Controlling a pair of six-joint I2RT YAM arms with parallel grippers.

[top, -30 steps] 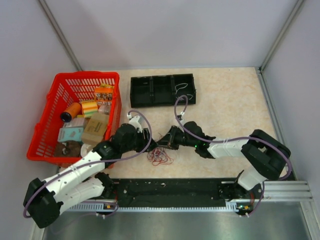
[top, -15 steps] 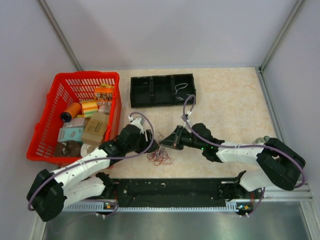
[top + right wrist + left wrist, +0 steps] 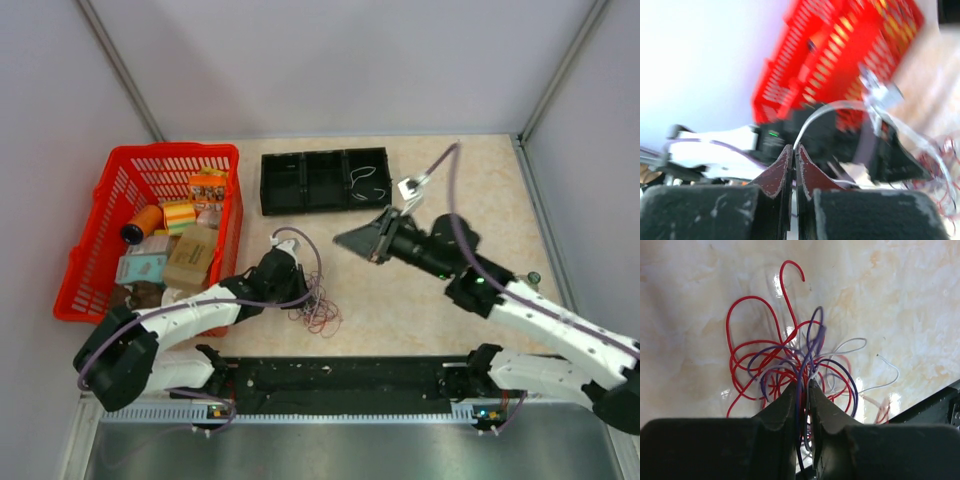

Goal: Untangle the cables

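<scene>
The cables [image 3: 320,314] lie as a small tangle of red, white and dark purple strands on the beige table in front of the arms. In the left wrist view the cables [image 3: 790,357] spread out just beyond my left gripper [image 3: 802,385], which is shut on a few purple and white strands. In the top view the left gripper [image 3: 303,291] sits low at the tangle's left edge. My right gripper [image 3: 341,240] is lifted above and behind the tangle. In its own view the right gripper [image 3: 795,149] is shut on a thin white cable [image 3: 825,107] that arcs away to the right.
A red basket [image 3: 88,245] full of small goods stands at the left, and also shows blurred in the right wrist view as the red basket [image 3: 850,50]. A black three-compartment tray [image 3: 263,185] sits at the back with a white wire in its right bay. A black rail [image 3: 340,385] runs along the near edge.
The right gripper has risen and swung back to the right, away from the tangle, with the white cable in it. The left gripper has come down onto the tangle and closed on strands.
</scene>
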